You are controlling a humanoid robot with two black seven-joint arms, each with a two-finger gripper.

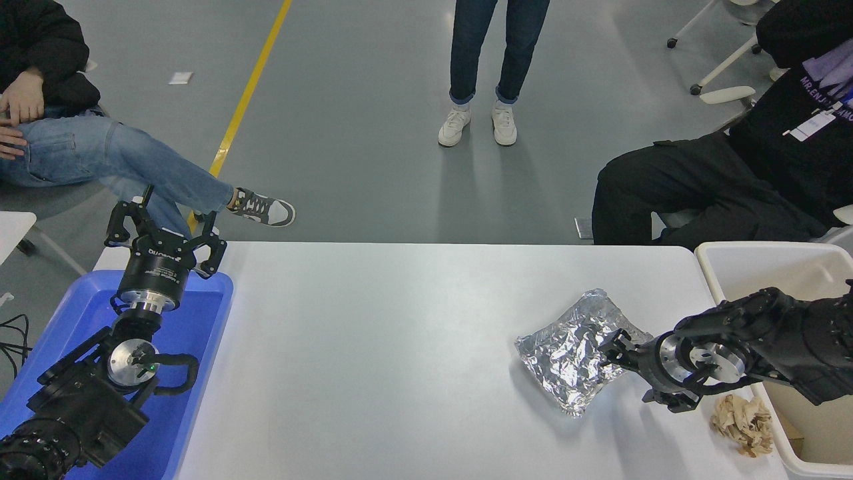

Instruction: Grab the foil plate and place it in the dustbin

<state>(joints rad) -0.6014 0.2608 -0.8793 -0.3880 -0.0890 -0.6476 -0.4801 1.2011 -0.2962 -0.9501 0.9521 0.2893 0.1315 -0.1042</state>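
Head view: right hand (623, 373) closing on unlabelled foil plate (573, 350).

Right gripper (623, 373) points down, low, jaws closing; left gripper (164, 235) parked at lower left, jaws spread.

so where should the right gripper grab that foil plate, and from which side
Probably the raised crinkled rim on the foil plate's right edge, approached from the right, where the right gripper is already closing. The plate lies crumpled on the table, so that rim offers something to pinch, and the dustbin stands on that side.
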